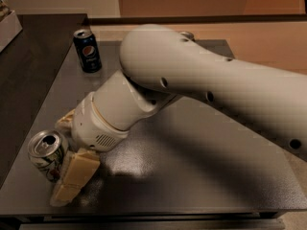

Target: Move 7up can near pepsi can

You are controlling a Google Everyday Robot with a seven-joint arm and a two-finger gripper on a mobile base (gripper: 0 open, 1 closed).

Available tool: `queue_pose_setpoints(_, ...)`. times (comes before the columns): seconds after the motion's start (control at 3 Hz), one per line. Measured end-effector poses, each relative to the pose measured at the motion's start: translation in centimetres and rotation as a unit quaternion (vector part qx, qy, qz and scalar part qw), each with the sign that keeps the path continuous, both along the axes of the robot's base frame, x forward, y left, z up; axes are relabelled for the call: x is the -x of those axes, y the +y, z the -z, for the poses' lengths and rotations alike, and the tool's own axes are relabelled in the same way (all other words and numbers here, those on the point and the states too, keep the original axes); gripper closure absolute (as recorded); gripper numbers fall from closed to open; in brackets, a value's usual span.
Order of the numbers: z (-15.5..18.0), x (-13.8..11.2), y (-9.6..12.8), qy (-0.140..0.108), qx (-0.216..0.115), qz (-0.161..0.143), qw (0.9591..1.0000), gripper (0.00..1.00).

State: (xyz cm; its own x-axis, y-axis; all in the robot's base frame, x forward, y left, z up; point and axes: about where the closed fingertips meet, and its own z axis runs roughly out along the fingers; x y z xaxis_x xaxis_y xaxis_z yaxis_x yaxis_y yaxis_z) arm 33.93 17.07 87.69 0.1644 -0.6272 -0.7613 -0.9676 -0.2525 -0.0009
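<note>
The 7up can (44, 153), silver-white with green streaks and an open silver top, stands upright at the front left corner of the dark table (201, 171). My gripper (58, 159) is open and reaches down around the can's right side. The near cream finger (74, 174) is in front of the can, and the far finger (64, 122) shows just behind it. The pepsi can (87, 51), dark blue with a round logo, stands upright at the back left of the table, far from the 7up can.
My large white arm (206, 85) spans the table from the right and hides its middle. A silver can top (186, 34) peeks out behind the arm at the back. A white box (7, 25) sits on the dark counter at the far left.
</note>
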Motion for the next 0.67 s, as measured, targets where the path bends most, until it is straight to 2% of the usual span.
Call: queue_pose_setpoints(0.67, -0.69, 0.01, 0.74, 0.021, -0.011, 0.007, 0.9997, 0.65)
